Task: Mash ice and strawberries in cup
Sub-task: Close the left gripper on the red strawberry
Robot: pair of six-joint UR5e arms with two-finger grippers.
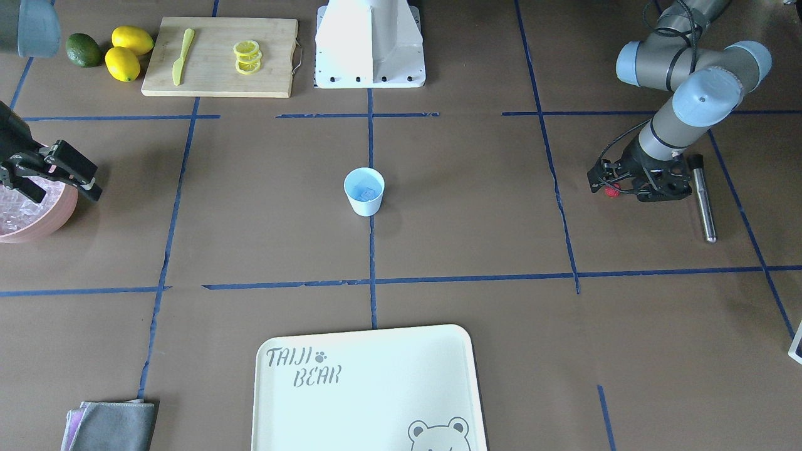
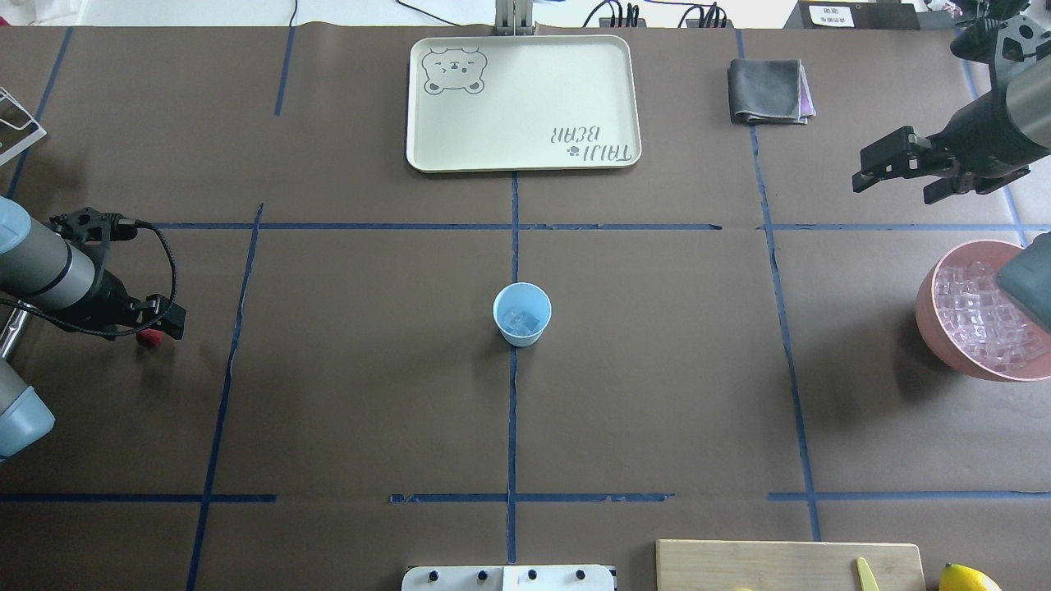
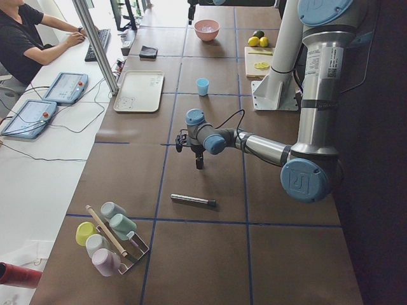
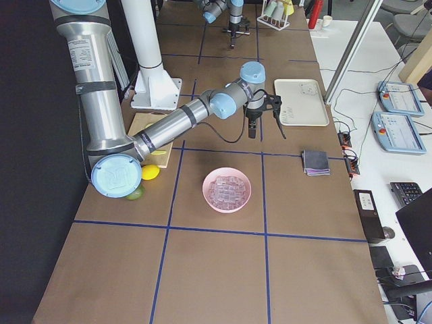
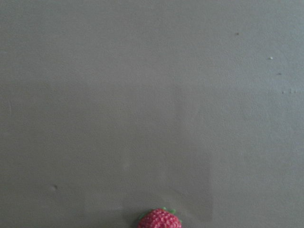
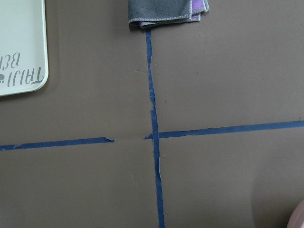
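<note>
The pale-blue cup (image 1: 364, 191) stands upright at the table's middle, with clear ice (image 2: 523, 322) cubes inside. The red strawberry (image 1: 612, 191) lies at the fingertips of my left gripper (image 1: 604, 183), which is low over the table and far from the cup. The berry shows at the bottom edge of the left wrist view (image 5: 160, 220). I cannot tell whether the jaws are shut on it. My right gripper (image 2: 891, 189) is open and empty. It hangs beside the pink bowl (image 2: 928, 312) that holds more ice (image 2: 981, 316).
A metal rod (image 1: 703, 200) lies beside the left arm. A cream tray (image 1: 369, 388) and a folded grey cloth (image 2: 768, 90) are on the operators' side. A cutting board (image 1: 207, 75) with lemon slices, lemons (image 1: 128, 53) and a rack of cups (image 3: 108, 238) stand at the edges.
</note>
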